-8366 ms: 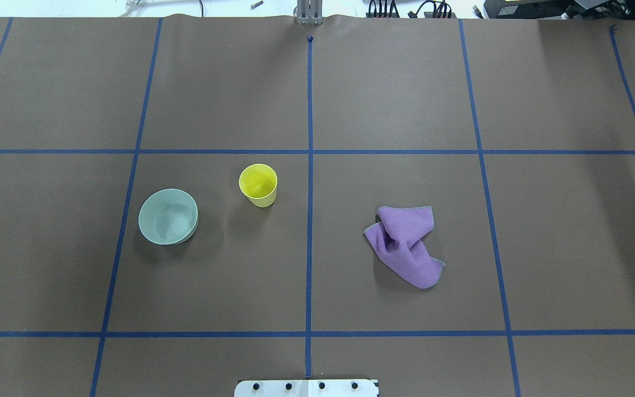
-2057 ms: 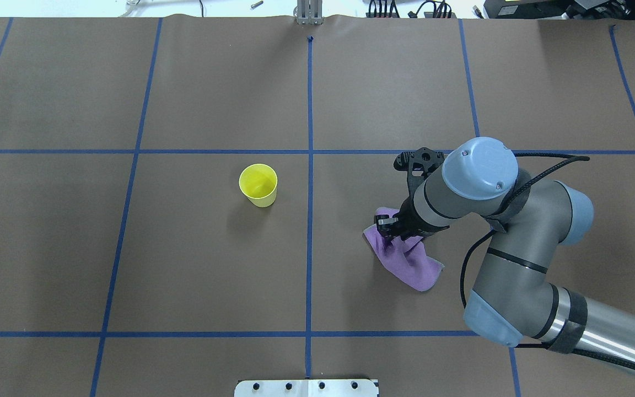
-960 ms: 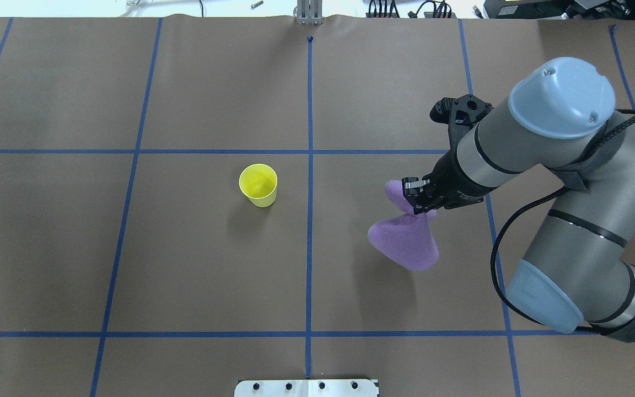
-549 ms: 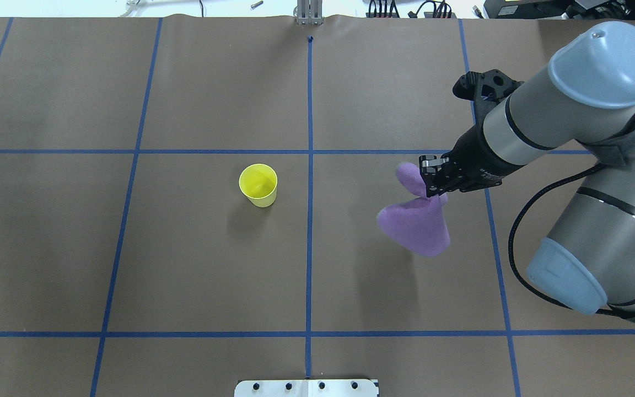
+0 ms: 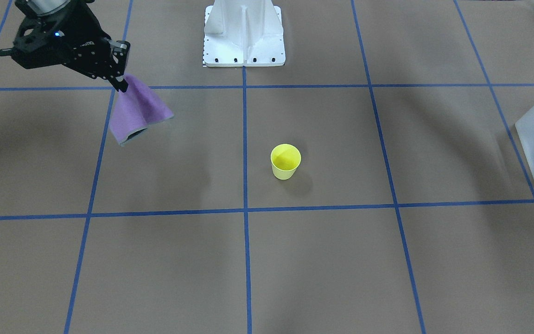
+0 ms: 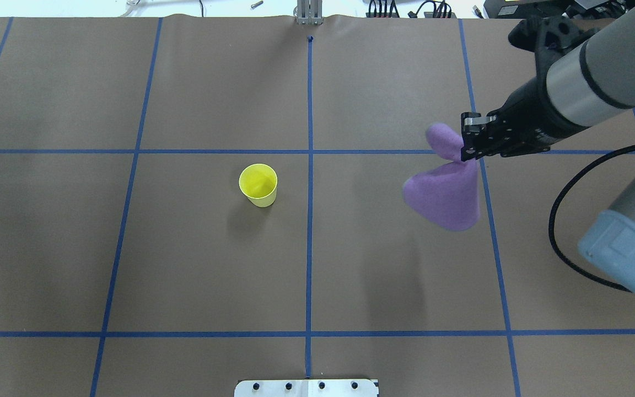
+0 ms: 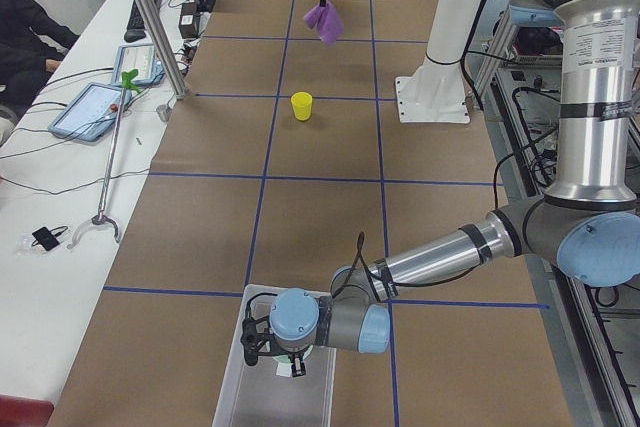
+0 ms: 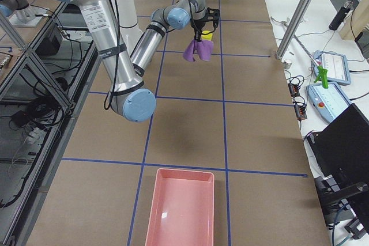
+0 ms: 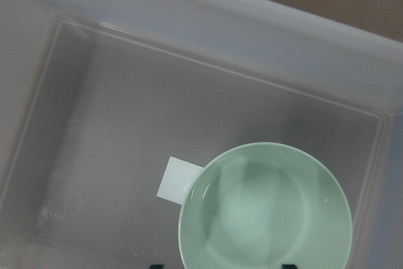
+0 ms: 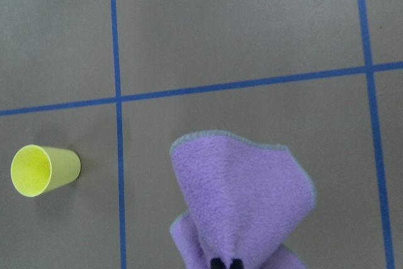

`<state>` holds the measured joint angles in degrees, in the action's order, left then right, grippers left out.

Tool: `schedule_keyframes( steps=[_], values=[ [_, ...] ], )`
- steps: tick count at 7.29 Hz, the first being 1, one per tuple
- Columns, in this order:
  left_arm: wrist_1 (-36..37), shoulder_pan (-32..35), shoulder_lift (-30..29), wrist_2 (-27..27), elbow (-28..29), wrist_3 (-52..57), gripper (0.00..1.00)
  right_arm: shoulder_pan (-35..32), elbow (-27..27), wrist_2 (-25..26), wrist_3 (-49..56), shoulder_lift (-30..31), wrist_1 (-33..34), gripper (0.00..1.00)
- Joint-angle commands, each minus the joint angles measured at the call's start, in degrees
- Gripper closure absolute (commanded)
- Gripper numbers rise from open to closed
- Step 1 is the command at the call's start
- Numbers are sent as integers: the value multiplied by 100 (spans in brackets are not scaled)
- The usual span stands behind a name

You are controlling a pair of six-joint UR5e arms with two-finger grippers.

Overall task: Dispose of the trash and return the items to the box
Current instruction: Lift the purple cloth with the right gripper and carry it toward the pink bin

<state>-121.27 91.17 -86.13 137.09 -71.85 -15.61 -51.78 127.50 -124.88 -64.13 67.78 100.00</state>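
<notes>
Over the table's (image 6: 185, 264) right half, your right gripper (image 6: 467, 156) is clenched on a narrow pinch of the purple cloth (image 6: 445, 194), which hangs free below it, clear of the surface. That small bite is your main risk. I judge that a quick swing toward the pink tray (image 8: 181, 205) at the robot's right end could shake the fabric loose. The dangling tail could also catch on the tray's rim and leave the cloth draped half outside. The yellow cup (image 6: 258, 184) stands upright and alone near the centre line; it looks light, so a grazing approach could tip or roll it.

At the far left end, the mint-green bowl (image 9: 264, 212) sits upright on the floor of the frosted box (image 9: 252, 36). Your left gripper (image 7: 272, 352) hovers above it, jaws spread and holding nothing.

Eight seconds ago the bowl stood on the table beside the cup and the cloth lay crumpled with no arm in view. Within the last half second the cloth has risen and travelled further right
</notes>
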Motion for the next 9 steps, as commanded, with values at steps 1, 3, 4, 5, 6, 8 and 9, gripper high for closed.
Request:
schedule_keyframes(
  steps=[1, 3, 4, 5, 6, 8, 9],
  values=[
    [33, 93, -53, -24, -460, 32, 1, -847, 135, -72, 904, 68, 605, 100],
    [731, 103, -114, 2, -1151, 23, 1, -1235, 249, -19, 2512, 628, 1301, 100],
    [1745, 129, -402, 2, -1852, -29, 1, -1577, 232, -28, 3145, 970, 1311, 100],
    [2695, 120, -735, 11, -2381, -125, 1, -1954, 197, -19, 3874, 1278, 1329, 100],
    [2887, 59, -869, 81, -2778, -605, 1, -2341, 136, -10, 4551, 1560, 1329, 100],
    [2235, -902, -958, 169, -3237, -2173, 1, -3027, -310, -10, 5852, 1834, 1320, 100],
    [1552, -1482, -1106, 117, -3230, -3514, 1, -3370, -609, -10, 6398, 1896, 1320, 100]
  ],
)
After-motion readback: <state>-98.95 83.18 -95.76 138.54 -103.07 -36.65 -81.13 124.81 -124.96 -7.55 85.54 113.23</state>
